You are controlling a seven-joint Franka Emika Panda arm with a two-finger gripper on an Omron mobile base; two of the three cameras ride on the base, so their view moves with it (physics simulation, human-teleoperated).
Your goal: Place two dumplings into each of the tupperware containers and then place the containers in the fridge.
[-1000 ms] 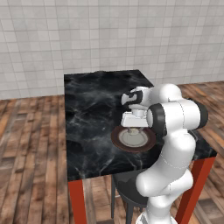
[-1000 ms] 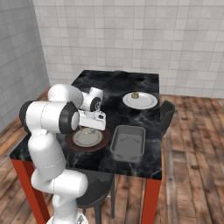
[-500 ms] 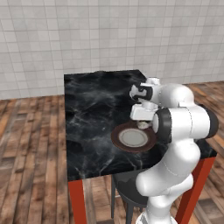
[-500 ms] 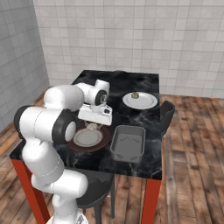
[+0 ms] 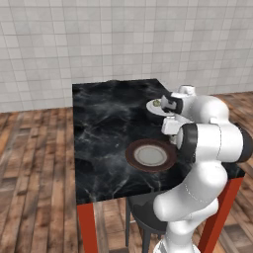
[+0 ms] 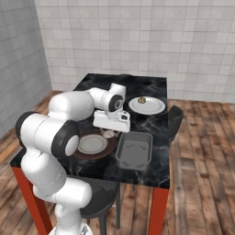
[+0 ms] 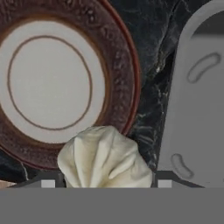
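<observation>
Tiled pale walls (image 6: 137,41) close the room on two sides, above a floor of brown wooden planks (image 5: 34,163). Against that stands the black marbled bench (image 5: 108,128) on red legs, with a dark round stool (image 6: 98,199) tucked beneath its near edge.

On the bench top the largest thing is the darker grey rectangular tupperware container (image 6: 134,149), an open tray lying just beside the brown-rimmed round plate (image 6: 92,144), which looks bare. Further back sits a flat white round plate (image 6: 147,105) carrying one small greenish dumpling (image 6: 142,99). I can make out no second container and no fridge from where these pictures look.

The end effector (image 6: 110,133) hangs over the gap between the brown plate and the grey tray, its fingers set apart around a pale pleated dumpling (image 7: 105,159) which, in the hand view, sits snug between the two tips; it looks carried.

To my eye the step is the carry into the tray. Doing it well means travelling sideways until the dumpling is well inside the flared rim, lowering close to the tray floor, and only then letting go, so the soft lump neither rolls nor lands on the rim. Room should be left for its partner.
</observation>
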